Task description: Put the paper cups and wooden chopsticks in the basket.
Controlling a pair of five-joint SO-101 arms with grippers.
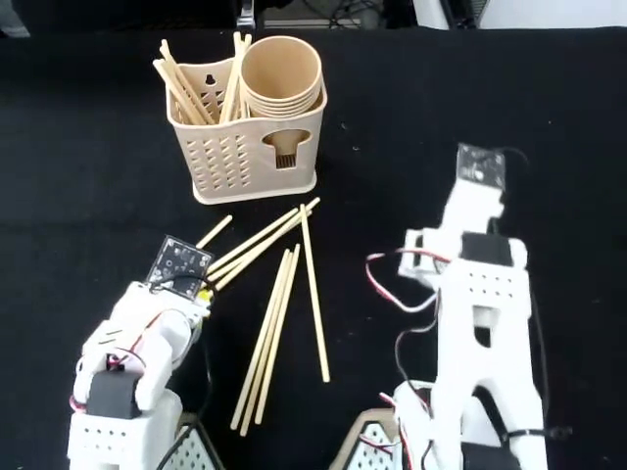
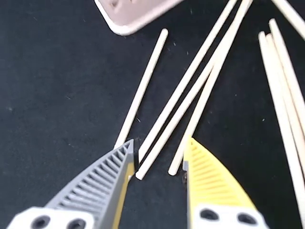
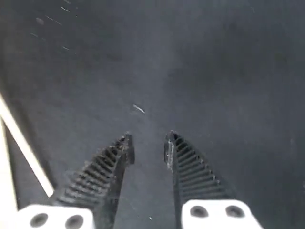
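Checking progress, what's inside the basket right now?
A stack of paper cups fills one basket compartment; several wooden chopsticks stand in the other. The walls hide their lower parts.

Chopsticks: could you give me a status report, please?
Left end effector open over loose chopsticks. Right end effector open, empty. Cups in basket.

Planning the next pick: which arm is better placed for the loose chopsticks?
Left, most likely. The left pincer is open right at the ends of the loose chopsticks; the right pincer faces black cloth, off to their side.
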